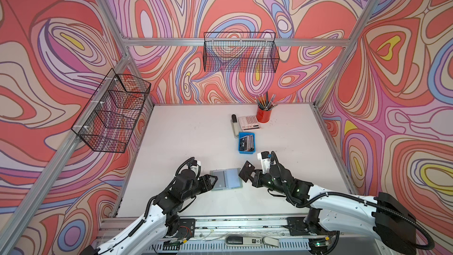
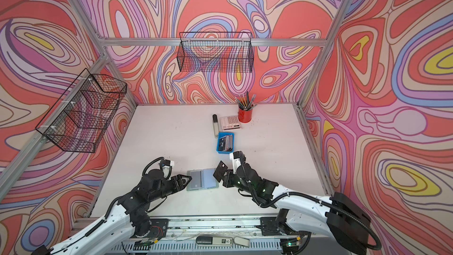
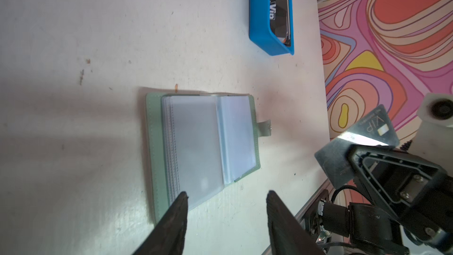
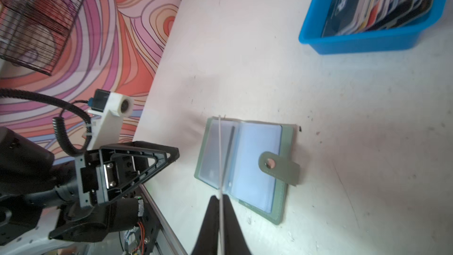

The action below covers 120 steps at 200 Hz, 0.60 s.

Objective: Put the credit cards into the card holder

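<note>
Right pincer clamps card: VIP print legible from left wrist only.

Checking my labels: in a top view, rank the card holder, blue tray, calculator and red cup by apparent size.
1. card holder
2. calculator and blue tray: alike, unranked
3. red cup; it sits farthest, so unsure

An open sage-green card holder with clear plastic sleeves lies flat on the white tabletop, and the black left hand sits at its left edge. The right hand pinches a thin dark card, tilted, just over the holder's right edge. Farther back, a small blue plastic tray holds more credit cards, near a pink calculator and a red cup of pencils.
</note>
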Each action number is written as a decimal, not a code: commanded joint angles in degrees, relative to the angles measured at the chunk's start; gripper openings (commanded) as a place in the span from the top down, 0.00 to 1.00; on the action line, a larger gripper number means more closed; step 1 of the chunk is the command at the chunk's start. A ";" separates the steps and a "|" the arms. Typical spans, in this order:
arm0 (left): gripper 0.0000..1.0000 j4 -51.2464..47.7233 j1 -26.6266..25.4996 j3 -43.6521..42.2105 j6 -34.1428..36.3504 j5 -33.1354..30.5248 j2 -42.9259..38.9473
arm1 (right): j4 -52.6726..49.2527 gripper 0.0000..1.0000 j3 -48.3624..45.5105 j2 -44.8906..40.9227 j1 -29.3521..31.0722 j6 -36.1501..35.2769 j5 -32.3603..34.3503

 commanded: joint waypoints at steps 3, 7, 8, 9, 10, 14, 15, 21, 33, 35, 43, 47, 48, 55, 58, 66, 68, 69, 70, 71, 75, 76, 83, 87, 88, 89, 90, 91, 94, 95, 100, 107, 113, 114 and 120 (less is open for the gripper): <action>0.48 -0.76 -0.08 -1.19 1.62 1.86 0.26 | 4.12 1.00 -1.66 2.50 0.33 -0.83 -3.94; 0.48 -0.74 -0.17 -1.40 1.59 1.95 0.18 | 4.80 1.00 -1.85 2.92 0.44 -0.73 -4.20; 0.49 -0.71 -0.19 -1.39 1.63 1.97 0.18 | 5.07 1.00 -1.90 3.03 0.53 -0.74 -4.22; 0.49 -0.65 -0.20 -1.39 1.60 1.93 0.22 | 5.29 1.00 -1.93 3.13 0.58 -0.74 -4.32; 0.49 -0.62 -0.21 -1.43 1.58 1.91 0.24 | 5.49 1.00 -1.95 3.26 0.60 -0.74 -4.37; 0.49 -0.53 -0.34 -1.56 1.57 1.85 0.27 | 6.06 1.00 -1.96 3.66 0.81 -0.78 -4.46; 0.49 -0.51 -0.36 -1.65 1.57 1.87 0.27 | 6.22 1.00 -1.96 3.75 0.85 -0.80 -4.44; 0.49 -0.31 -0.48 -1.82 1.57 1.82 0.39 | 6.71 1.00 -1.75 4.27 1.32 -0.98 -4.48; 0.49 -0.37 -0.65 -2.04 1.86 1.55 0.68 | 6.83 1.00 -0.91 5.18 2.13 -1.59 -4.18; 0.49 -0.40 -0.70 -2.03 1.91 1.43 0.74 | 6.83 1.00 -0.84 5.29 2.36 -1.70 -4.09; 0.49 -0.70 -0.74 -2.10 2.16 0.84 1.04 | 6.98 1.00 -0.35 5.78 2.83 -2.09 -3.98; 0.49 -0.76 -0.74 -2.13 2.30 0.50 1.20 | 7.08 1.00 -0.21 6.08 3.05 -2.25 -4.05; 0.49 -0.80 -0.74 -2.11 2.33 0.45 1.22 | 7.17 1.00 -0.17 6.19 3.02 -2.24 -4.06; 0.49 -1.00 -0.74 -2.17 2.44 -0.02 1.45 | 7.63 1.00 0.10 6.85 3.17 -2.24 -4.28; 0.49 -0.91 -0.74 -2.18 2.51 -0.30 1.53 | 7.88 1.00 0.18 7.10 3.24 -2.14 -4.32; 0.49 -0.62 -0.74 -2.18 2.66 -0.68 1.91 | 8.70 1.00 0.30 8.28 3.40 -2.06 -4.71; 0.49 -0.55 -0.74 -2.18 2.74 -0.73 1.99 | 8.86 1.00 0.40 8.55 3.41 -1.99 -4.80; 0.49 -0.48 -0.74 -2.18 2.77 -0.78 2.05 | 8.90 1.00 0.45 8.65 3.38 -2.03 -4.87; 0.49 -0.44 -0.74 -2.22 2.79 -0.81 2.13 | 9.01 1.00 0.47 8.80 3.41 -2.09 -4.91; 0.49 -0.34 -0.74 -2.24 2.84 -0.82 2.16 | 9.06 1.00 0.53 8.87 3.38 -2.12 -4.93; 0.49 -0.12 -0.74 -2.22 3.00 -0.97 2.40 | 9.26 1.00 0.71 9.57 3.35 -2.13 -5.07; 0.49 -0.05 -0.74 -2.24 3.03 -0.99 2.48 | 9.32 1.00 0.74 9.73 3.35 -2.14 -5.09; 0.49 0.13 -0.74 -2.25 3.30 -1.17 2.79 | 9.75 1.00 1.02 10.74 3.40 -2.13 -5.33; 0.49 0.35 -0.74 -2.14 3.45 -1.35 3.08 | 9.89 1.00 1.30 11.32 3.42 -2.21 -5.45; 0.49 0.32 -0.74 -2.16 3.47 -1.44 3.12 | 9.94 1.00 1.34 11.45 3.39 -2.22 -5.46; 0.49 0.35 -0.74 -2.17 3.49 -1.44 3.23 | 9.97 1.00 1.36 11.55 3.41 -2.23 -5.51; 0.49 0.41 -0.74 -2.13 3.50 -1.45 3.24 | 9.98 1.00 1.46 11.65 3.42 -2.28 -5.53; 0.49 0.44 -0.74 -2.15 3.54 -1.49 3.29 | 9.99 1.00 1.50 11.79 3.43 -2.30 -5.59; 0.49 0.54 -0.74 -2.06 3.65 -1.59 3.46 | 9.99 1.00 1.71 12.12 3.40 -2.39 -5.56; 0.49 0.59 -0.74 -2.08 3.71 -1.61 3.57 | 9.99 1.00 1.76 12.24 3.38 -2.35 -5.56; 0.49 0.79 -0.74 -2.07 3.85 -1.74 3.84 | 10.07 1.00 2.03 12.74 3.35 -2.32 -5.57; 0.49 1.07 -0.74 -2.13 3.94 -1.72 4.27 | 10.29 1.00 2.34 13.40 3.39 -2.41 -5.58; 0.49 1.40 -0.74 -2.18 3.94 -1.92 4.56 | 10.55 1.00 2.51 13.79 3.37 -2.45 -5.64; 0.49 1.46 -0.74 -2.22 3.90 -1.95 4.61 | 10.62 1.00 2.51 13.82 3.40 -2.43 -5.64; 0.49 2.00 -0.74 -2.52 3.78 -2.12 4.87 | 10.97 1.00 2.55 14.21 3.40 -2.42 -5.65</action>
